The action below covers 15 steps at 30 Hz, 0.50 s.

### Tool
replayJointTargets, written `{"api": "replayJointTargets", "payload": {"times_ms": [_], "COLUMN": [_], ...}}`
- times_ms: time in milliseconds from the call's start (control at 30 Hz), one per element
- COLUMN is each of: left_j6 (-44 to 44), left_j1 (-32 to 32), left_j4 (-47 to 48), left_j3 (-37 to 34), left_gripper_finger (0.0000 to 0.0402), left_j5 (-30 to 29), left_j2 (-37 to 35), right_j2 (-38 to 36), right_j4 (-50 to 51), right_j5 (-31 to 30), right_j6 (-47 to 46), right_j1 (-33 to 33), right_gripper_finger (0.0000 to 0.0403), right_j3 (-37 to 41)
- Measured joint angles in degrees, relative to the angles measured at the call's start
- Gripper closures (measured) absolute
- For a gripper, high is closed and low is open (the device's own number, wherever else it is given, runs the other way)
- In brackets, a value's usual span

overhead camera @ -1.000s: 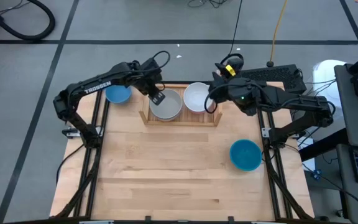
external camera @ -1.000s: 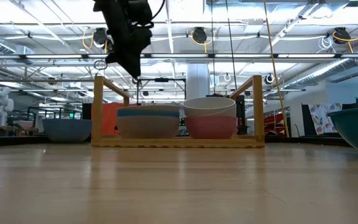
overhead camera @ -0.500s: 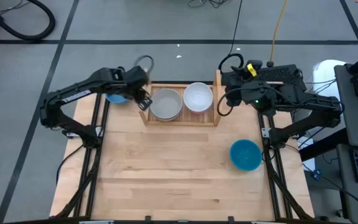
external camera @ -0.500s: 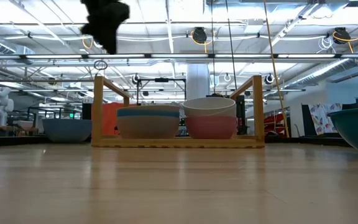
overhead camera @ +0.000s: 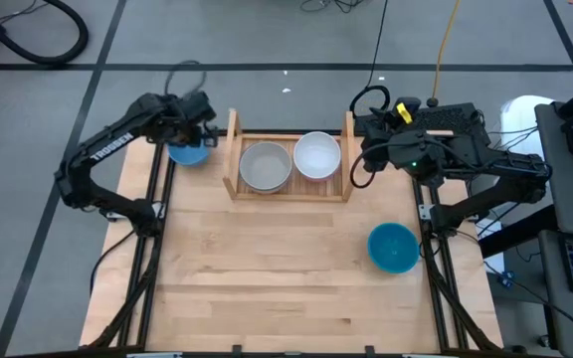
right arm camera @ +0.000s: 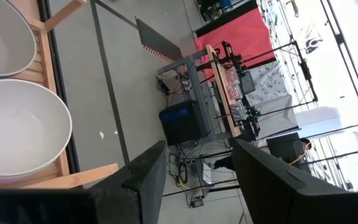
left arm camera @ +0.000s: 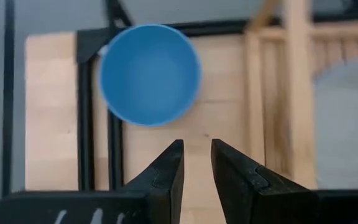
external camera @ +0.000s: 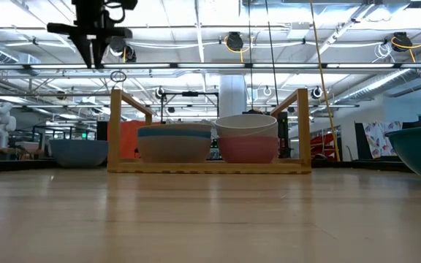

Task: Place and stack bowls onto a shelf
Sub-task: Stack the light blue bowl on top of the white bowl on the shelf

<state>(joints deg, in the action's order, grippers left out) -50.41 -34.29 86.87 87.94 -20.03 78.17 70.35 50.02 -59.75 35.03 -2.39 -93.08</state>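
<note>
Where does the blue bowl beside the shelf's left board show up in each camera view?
High view: blue bowl at the table's far left corner.
Low view: far left, outside the shelf.
Left wrist view: centre.
Right wrist view: not in it.
Shared landmark: the shelf's left board.

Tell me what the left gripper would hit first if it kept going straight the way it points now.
Probably the bare tabletop between the blue bowl and the shelf. The open left gripper points down just beside the bowl's rim, though depth is hard to judge.
</note>
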Motion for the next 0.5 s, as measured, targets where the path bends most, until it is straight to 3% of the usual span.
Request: {"api": "replayJointTargets", "payload": {"times_ms": [100, 333, 500], "left_j6": [-4.7, -4.9, -1.8], "left_j1": [-4.6, -12.2, -15.8], "left_j4": [0.0, -2.2, -4.3], "left_j3": [0.0, -1.0, -4.5], "left_gripper_finger": [0.0314, 0.0314, 0.0314], "left_j5": [0.4, 1.5, 7.3], "left_j2": [0.5, 2.2, 3.9], "right_j2": [0.0, 0.0, 0.0], "right_j4": [0.0, 0.0, 0.0], "right_j5": [0.0, 0.0, 0.0], "right_j6": [0.1, 0.1, 0.5], "right_j1": [0.0, 0.0, 0.0], "right_gripper_finger": [0.0227, 0.0227, 0.0227], "right_j3": [0.0, 0.0, 0.0]}}
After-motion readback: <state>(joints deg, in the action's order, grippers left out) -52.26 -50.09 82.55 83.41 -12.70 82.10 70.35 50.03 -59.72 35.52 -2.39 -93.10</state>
